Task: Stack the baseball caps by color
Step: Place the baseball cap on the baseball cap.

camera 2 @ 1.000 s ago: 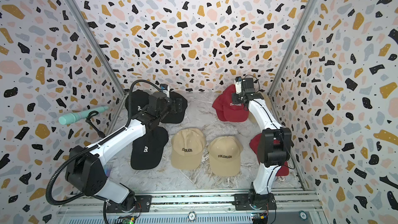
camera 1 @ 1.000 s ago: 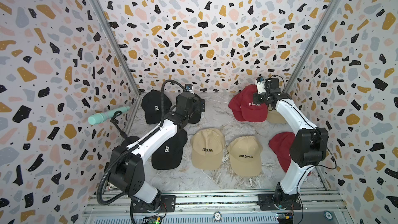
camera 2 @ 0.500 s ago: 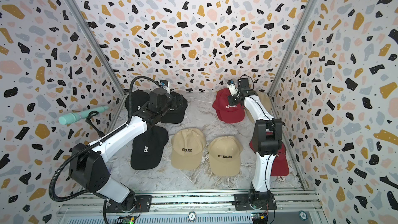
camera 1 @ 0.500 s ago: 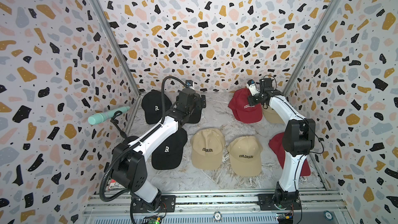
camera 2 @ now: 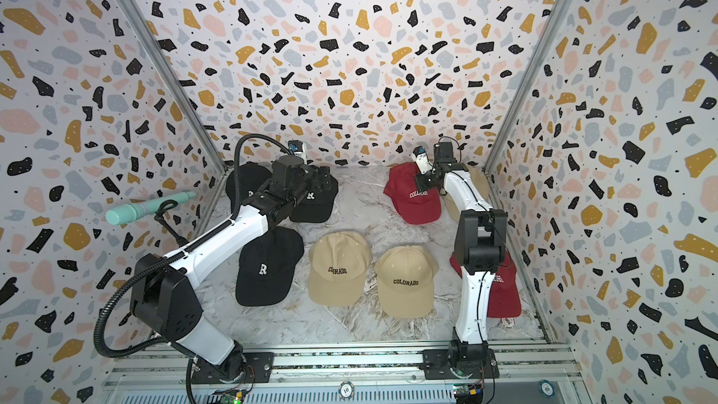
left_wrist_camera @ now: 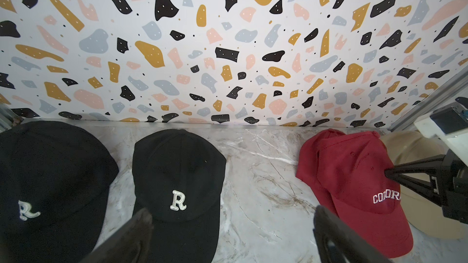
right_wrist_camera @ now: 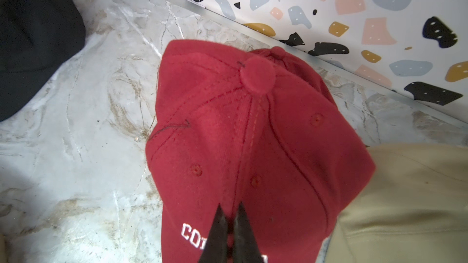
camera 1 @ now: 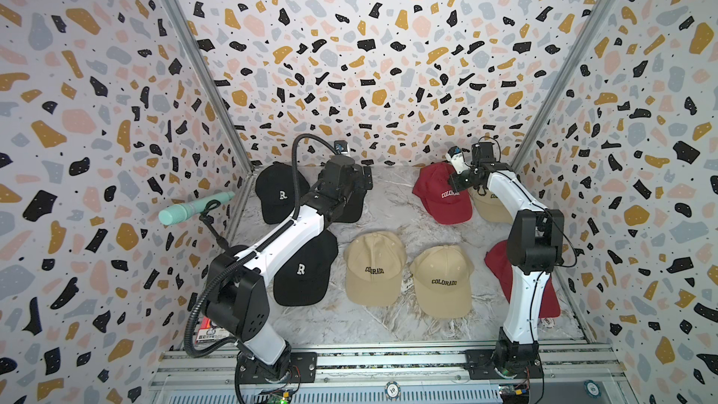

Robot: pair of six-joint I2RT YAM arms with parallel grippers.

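Note:
At the back right, a dark red cap (camera 1: 443,198) lies on top of another red one (left_wrist_camera: 307,163). My right gripper (right_wrist_camera: 230,208) is shut on the front of its crown, just above the white lettering. A tan cap (camera 1: 491,207) sits behind that arm, and a third red cap (camera 1: 501,266) lies by the arm's base. Two tan caps (camera 1: 373,266) (camera 1: 443,279) lie at the front centre. My left gripper (left_wrist_camera: 231,215) hangs open and empty over the floor between a back black cap (left_wrist_camera: 177,173) and the red pair. Further black caps lie at the back left (camera 1: 277,194) and front left (camera 1: 305,270).
A teal microphone-like handle (camera 1: 194,207) sticks out from the left wall on a black stalk. Patterned walls close in the back and both sides, near the back caps. The metal rail (camera 1: 388,359) with both arm bases runs along the front edge.
The right arm has drawn its elbow in and back, and the red cap in its grip now lies flatter on the one beneath. The left arm has edged slightly toward the back wall.

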